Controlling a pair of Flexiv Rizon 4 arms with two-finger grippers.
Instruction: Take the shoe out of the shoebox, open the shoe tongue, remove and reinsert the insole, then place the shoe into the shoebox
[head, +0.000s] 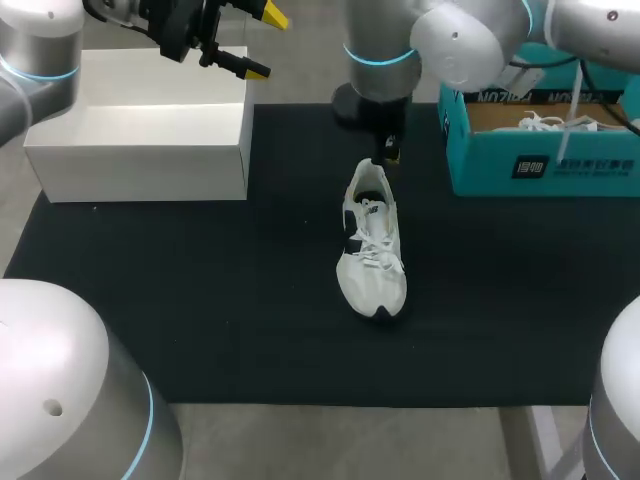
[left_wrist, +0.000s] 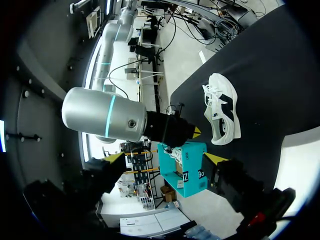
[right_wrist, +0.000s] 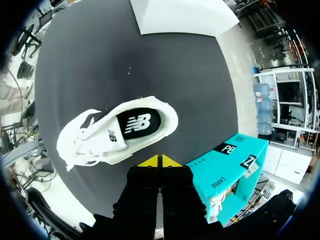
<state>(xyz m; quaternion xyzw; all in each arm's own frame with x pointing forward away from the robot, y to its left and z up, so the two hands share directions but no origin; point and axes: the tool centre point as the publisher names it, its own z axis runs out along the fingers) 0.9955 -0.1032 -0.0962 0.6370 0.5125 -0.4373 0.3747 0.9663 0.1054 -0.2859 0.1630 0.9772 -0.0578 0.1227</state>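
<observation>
At the left end of the table (head: 330, 440), over the white box (head: 150, 140): left arm (head: 40, 60) raised, left tool (head: 262, 42) tilted, yellow fingers spread wide, released, nothing between them. Mid-table on the black mat (head: 200, 300): white shoe (head: 372, 255) upright on its sole, outside the teal shoebox (head: 540, 165) at the right. Just behind the heel: right arm (head: 380, 40) pointing steeply down, right tool (head: 388, 152) low. Right wrist view only: tips pressed together, clenched on nothing, just short of the heel collar; dark insole (right_wrist: 135, 122) seated inside. Left wrist view only: shoe side-on, right arm close by it.

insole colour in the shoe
The insole is black with white print, clearest in the right wrist view.
</observation>
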